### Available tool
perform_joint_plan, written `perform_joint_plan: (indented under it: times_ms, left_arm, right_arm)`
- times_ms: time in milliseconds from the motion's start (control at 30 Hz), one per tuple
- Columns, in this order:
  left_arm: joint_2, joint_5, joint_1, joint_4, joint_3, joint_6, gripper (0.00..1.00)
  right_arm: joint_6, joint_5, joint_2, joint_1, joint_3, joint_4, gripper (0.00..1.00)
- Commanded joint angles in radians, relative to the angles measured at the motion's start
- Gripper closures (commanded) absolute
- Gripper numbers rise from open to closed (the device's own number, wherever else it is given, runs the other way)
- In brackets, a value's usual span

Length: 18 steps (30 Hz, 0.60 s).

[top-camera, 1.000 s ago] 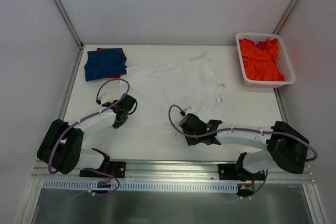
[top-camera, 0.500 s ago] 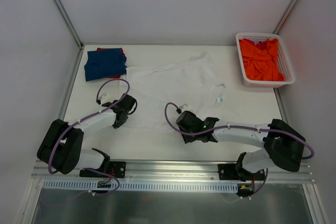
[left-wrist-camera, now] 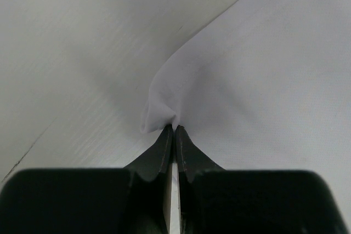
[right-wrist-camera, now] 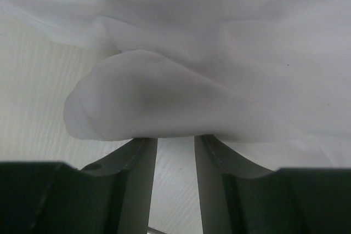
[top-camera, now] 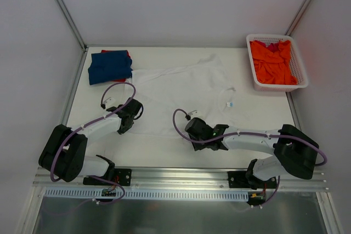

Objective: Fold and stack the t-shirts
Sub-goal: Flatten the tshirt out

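From the top camera, the white t-shirt (top-camera: 184, 86) lies spread flat across the middle of the table (top-camera: 258, 116), with my 2 arms at its near hem. My left gripper (top-camera: 126, 123) sits at the near left corner and my right gripper (top-camera: 192, 131) at the near right, but from up here I cannot read either pair of jaws.

The left wrist camera settles one: my left gripper (left-wrist-camera: 174, 131) has its jaws pressed together on a small peak of white cloth (left-wrist-camera: 164, 100). The right wrist camera shows my right gripper (right-wrist-camera: 175, 143) with its jaws apart, bare table between them and a rolled fold of the shirt (right-wrist-camera: 142, 100) just past the tips.

Only the top view shows the rest: the dark blue t-shirt (top-camera: 109, 67) is folded at the far left with a red edge (top-camera: 116, 52) peeking out beneath, and the orange t-shirt (top-camera: 271, 61) is heaped in the basket (top-camera: 303, 80) at the far right.
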<state>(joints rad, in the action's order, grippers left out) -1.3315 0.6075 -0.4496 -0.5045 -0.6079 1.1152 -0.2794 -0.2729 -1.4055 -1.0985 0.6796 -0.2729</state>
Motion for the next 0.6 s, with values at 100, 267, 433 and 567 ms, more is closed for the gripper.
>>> perform_joint_plan:
  times_ms: [100, 267, 433, 567]
  left_arm:
    - [0.018, 0.005, 0.012, -0.028, -0.001, -0.003, 1.0]
    - [0.02, 0.003, 0.012, -0.025, -0.001, -0.003, 1.0]
    - [0.015, 0.003, 0.012, -0.025, -0.004, -0.006, 1.0]
    - [0.017, 0.005, 0.012, -0.023, -0.003, -0.006, 1.0]
  right_arm:
    - [-0.026, -0.022, 0.022, -0.001, -0.021, 0.037, 0.66]
    - [-0.038, -0.026, 0.034, -0.001, -0.037, 0.038, 0.75]
    - [-0.046, -0.037, 0.049, -0.001, -0.038, 0.029, 0.85]
    - [-0.052, -0.057, 0.071, -0.001, -0.034, -0.002, 0.95]
